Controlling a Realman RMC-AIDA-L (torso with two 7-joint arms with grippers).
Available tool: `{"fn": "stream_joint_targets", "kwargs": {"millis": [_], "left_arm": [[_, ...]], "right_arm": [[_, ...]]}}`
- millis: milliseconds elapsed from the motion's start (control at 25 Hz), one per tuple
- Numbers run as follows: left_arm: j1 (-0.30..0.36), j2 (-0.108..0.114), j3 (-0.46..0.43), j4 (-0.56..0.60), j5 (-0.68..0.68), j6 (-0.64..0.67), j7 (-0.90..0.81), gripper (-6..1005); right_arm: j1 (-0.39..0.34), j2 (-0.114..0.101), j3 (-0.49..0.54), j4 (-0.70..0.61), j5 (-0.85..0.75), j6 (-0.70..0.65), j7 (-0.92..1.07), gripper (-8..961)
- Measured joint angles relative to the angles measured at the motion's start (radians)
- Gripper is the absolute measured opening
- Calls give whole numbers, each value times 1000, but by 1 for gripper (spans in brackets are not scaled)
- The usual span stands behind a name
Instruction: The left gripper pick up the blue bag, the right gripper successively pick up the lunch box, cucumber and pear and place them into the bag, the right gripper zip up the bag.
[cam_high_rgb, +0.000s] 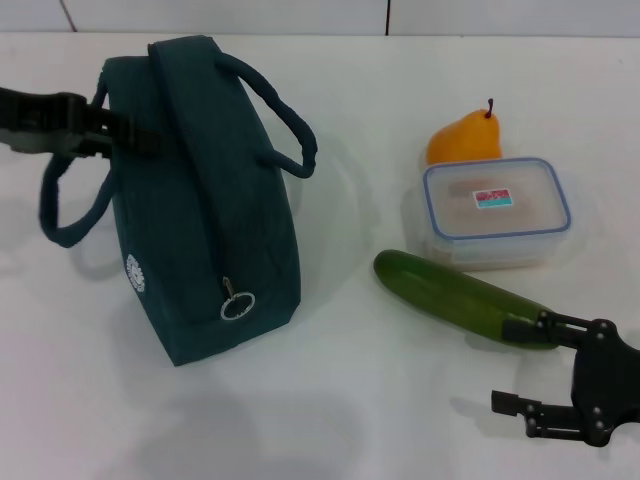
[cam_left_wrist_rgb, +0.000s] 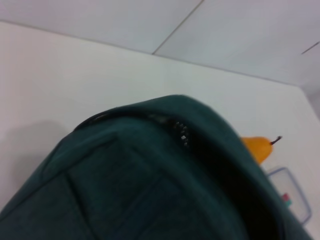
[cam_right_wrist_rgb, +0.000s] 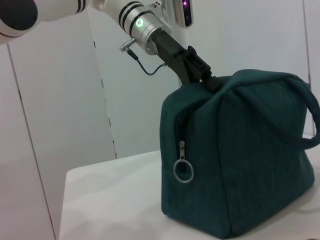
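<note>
Left gripper closing on the top edge of the blue bag at its far left corner, fingers still open around the fabric just by the rear handle; same gripper visible from the right wrist view, arm with silver cylinder and green light reaching down to it. Bag upright on the white table, zip running along the top, ring pull hanging at the near end; ring also seen dangling on the end face. Second handle looped out on the bag's right side. Small white logo low on the left face. Left wrist view filled mostly by bag fabric, pear and box corner peeking behind. Right gripper low at the near right corner, fingers spread apart, holding nothing, upper finger just beside the near end of the cucumber; contact cannot be told. Cucumber lying diagonally on the table, right of the bag, just in front of the lunch box. Box lid on, label on top. Pear lying on its side right behind the box, stem pointing away to the right.
</note>
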Motion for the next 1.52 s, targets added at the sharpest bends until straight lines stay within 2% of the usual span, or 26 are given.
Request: {"fn": "stream_joint_targets", "kwargs": {"millis": [120,600,760,880,1080,1280,1520], "left_arm": [[-1,-1,-2,0,-34,-1,5,666],[-1,1,18,0,-36,-2,3,194],[-2,6,15,1,-40,-1,0,36],[-2,7,12,1,-54,2,-2,36],[5,9,15,1,-112,15,-16,37],[6,11,16,1,-146,32,-20,38],[1,11,16,1,-149,33,-21,39]], "right_arm": [[0,3,1,0,0,0,0,702],[0,7,4,0,1,-1,0,695],[-6,22,86,7,4,-32,6,692],[-7,29,189,78,65,-80,19,690],[-1,28,317,266,292,-121,191,687],[-2,30,335,376,454,-109,398,684],[2,33,337,453,554,33,665,680]]}}
